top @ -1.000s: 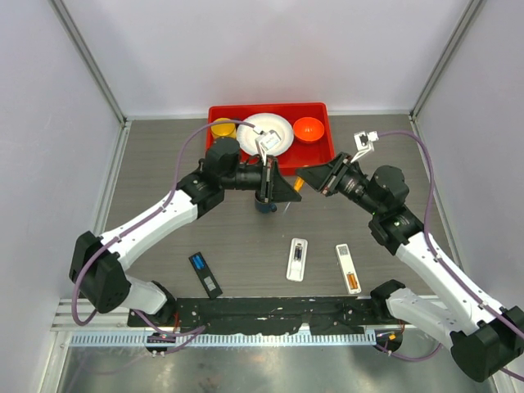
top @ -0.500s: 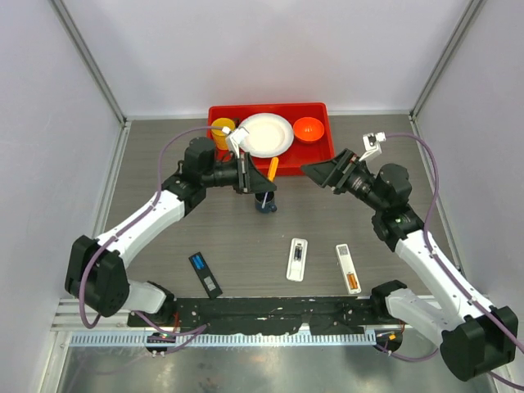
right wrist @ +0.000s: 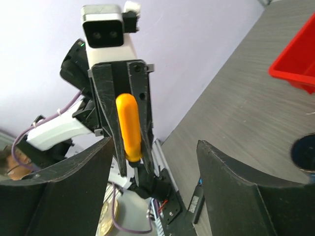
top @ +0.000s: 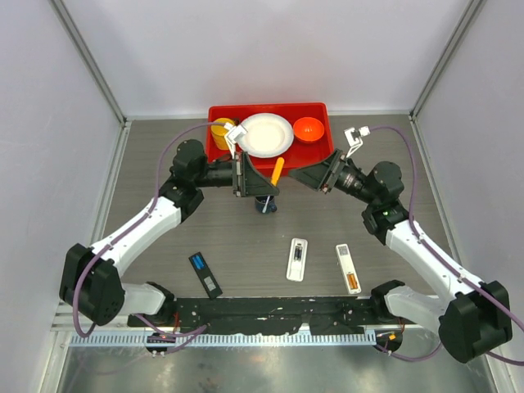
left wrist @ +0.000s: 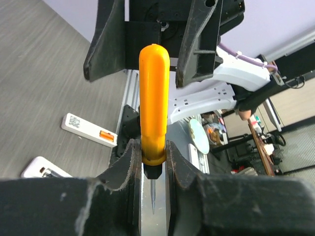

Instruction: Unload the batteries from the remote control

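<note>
A white remote control lies flat near the front with its dark compartment facing up. The batteries are too small to make out. My left gripper is shut on the lower end of an orange-handled screwdriver, handle up; in the left wrist view the handle sits clamped between my fingers. My right gripper faces it from the right, open and apart from it, with nothing between its fingers. The screwdriver shows ahead of it.
A white slab with an orange spot lies right of the remote. A black slab with a blue spot lies front left. A dark blue cup stands below the left gripper. The red tray at the back holds a white plate, an orange bowl and a yellow cup.
The screwdriver passed from the right gripper into the left. The right gripper opened and let go, and the left arm drew left with the screwdriver upright.
</note>
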### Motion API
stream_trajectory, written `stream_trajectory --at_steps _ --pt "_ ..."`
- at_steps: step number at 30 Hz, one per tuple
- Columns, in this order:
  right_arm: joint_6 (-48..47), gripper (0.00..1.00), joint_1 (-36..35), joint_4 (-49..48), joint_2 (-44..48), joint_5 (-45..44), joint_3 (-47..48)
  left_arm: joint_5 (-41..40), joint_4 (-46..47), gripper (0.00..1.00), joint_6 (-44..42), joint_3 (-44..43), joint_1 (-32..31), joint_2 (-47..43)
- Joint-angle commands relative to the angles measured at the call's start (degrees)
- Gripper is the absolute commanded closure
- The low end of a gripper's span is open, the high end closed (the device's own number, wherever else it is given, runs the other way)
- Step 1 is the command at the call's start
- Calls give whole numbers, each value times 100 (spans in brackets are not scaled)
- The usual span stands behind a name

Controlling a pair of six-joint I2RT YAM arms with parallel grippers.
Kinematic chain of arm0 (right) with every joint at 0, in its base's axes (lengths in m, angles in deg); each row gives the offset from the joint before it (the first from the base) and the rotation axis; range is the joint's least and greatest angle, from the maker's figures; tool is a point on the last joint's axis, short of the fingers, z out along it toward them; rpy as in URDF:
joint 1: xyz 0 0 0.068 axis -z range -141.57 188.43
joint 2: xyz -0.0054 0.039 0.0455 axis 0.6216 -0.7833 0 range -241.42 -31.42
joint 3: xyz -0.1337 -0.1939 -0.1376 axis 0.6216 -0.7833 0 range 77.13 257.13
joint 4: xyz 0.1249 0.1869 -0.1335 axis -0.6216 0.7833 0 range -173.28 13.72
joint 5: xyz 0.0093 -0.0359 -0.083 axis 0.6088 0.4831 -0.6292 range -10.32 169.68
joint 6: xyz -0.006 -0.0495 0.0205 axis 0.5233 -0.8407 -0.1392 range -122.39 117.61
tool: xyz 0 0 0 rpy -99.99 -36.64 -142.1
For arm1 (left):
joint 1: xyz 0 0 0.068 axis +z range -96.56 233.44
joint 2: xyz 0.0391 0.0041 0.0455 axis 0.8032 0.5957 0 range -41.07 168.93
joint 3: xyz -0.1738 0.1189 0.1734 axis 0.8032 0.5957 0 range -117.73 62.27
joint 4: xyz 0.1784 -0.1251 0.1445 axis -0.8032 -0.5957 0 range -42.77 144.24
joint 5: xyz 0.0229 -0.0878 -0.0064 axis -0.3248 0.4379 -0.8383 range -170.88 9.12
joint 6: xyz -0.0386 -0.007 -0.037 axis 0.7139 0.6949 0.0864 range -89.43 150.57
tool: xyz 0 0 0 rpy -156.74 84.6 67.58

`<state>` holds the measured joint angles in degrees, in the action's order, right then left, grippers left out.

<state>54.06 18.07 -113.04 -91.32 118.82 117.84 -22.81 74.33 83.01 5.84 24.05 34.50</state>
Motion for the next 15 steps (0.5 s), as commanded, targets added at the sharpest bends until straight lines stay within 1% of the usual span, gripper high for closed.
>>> stream_trajectory --at_steps 1,4,6,9,10,12,13,15 --pt "-28 28 -459 -584 -109 182 411 337 276 100 3 -167 -225 -87" --pt "-63 30 -592 -636 -127 138 482 320 82 100 -129 -238 -304 -69" --pt "-64 35 -601 -654 -127 95 491 320 73 100 -138 -246 -322 -77" --pt "-64 44 -610 -645 -145 77 491 328 30 100 -156 -281 -340 -78" --pt "-29 51 -610 -645 -162 77 482 328 3 100 -173 -281 -348 -86" --pt "24 57 -610 -733 -206 103 473 337 -32 100 -191 -299 -348 -86" --pt "33 63 -610 -742 -224 138 473 329 -32 100 -208 -299 -357 -95" --pt "51 69 -610 -751 -215 138 464 320 -41 100 -217 -290 -357 -104"
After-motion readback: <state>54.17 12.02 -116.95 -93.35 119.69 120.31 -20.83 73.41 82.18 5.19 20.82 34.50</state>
